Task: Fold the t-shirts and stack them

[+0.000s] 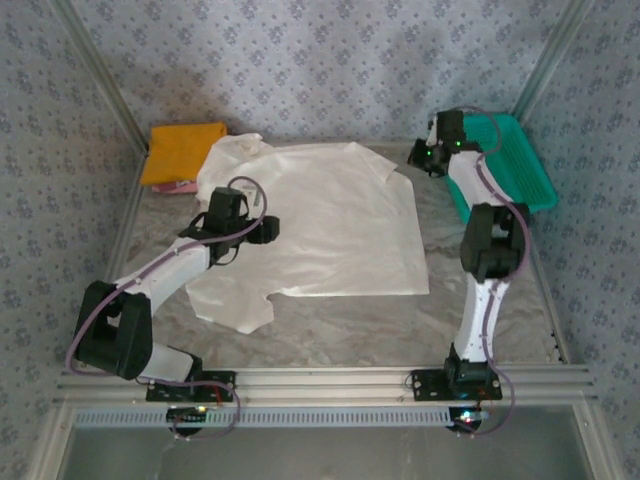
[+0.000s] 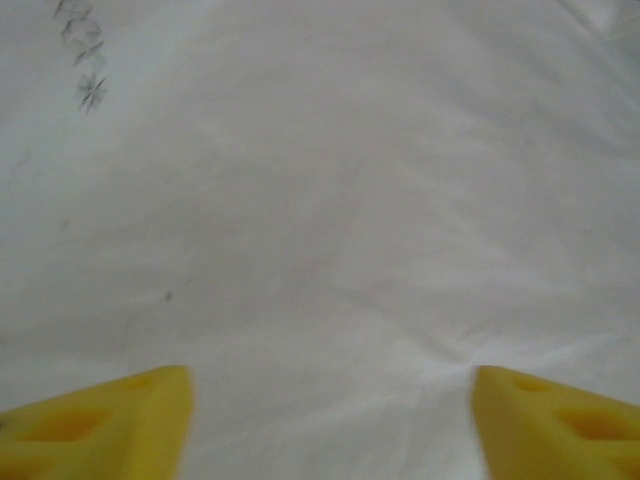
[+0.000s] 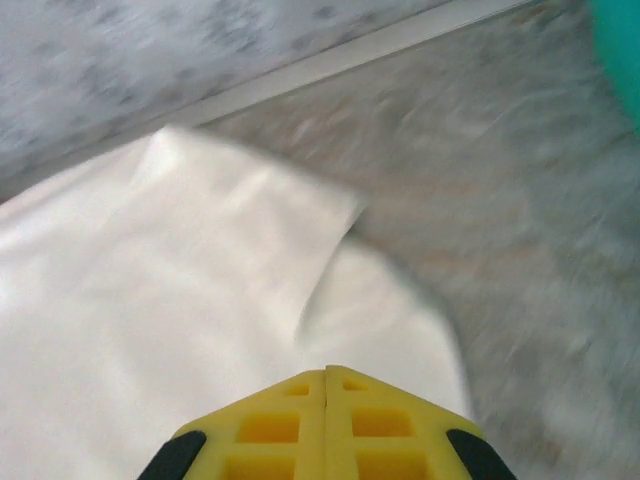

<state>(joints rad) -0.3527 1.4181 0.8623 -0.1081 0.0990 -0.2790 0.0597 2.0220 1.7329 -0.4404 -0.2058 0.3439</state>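
A large white t-shirt (image 1: 330,225) lies spread flat on the table, collar toward the far left. My left gripper (image 1: 270,229) is low over its left part. In the left wrist view the gripper (image 2: 332,372) is open, with its yellow fingertips (image 2: 150,410) wide apart above the white cloth (image 2: 330,200), which puckers at the right tip. My right gripper (image 1: 419,156) hangs at the shirt's far right hem corner. It (image 3: 326,371) is shut, and I see no cloth between the tips. A folded orange shirt (image 1: 182,150) lies on a pink one (image 1: 181,187) at the far left.
A teal mesh basket (image 1: 515,160) stands at the far right, just behind the right arm. Metal frame rails (image 1: 320,380) run along the table's near edge and up the sides. Patterned walls close in the back. Bare marbled tabletop (image 1: 350,325) shows in front of the shirt.
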